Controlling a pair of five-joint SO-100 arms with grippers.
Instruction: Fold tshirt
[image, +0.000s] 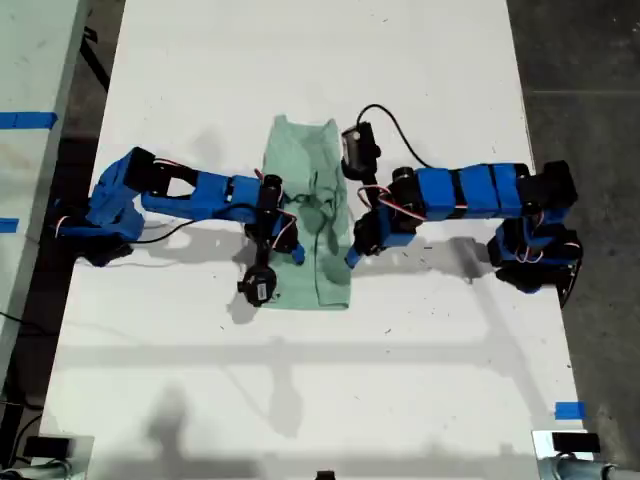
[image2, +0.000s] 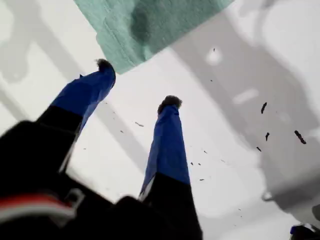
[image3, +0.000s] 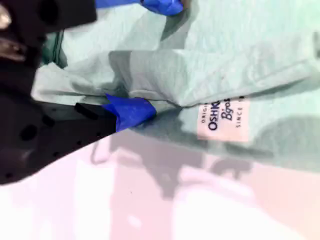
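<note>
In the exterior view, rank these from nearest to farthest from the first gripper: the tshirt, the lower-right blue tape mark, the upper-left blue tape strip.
1. tshirt: beside my first gripper, toward the exterior view's left.
2. blue tape mark: exterior view's lower right, at the table's edge.
3. blue tape strip: exterior view's upper left, off the table.

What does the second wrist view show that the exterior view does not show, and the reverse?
Only the second wrist view shows a printed neck label inside the tshirt, with a blue fingertip of my second gripper at a fold; whether it grips the cloth is not clear. Only the exterior view shows both arms and blue tape near that view's lower right. Both show the pale green tshirt lying folded into a narrow strip on the table.
</note>
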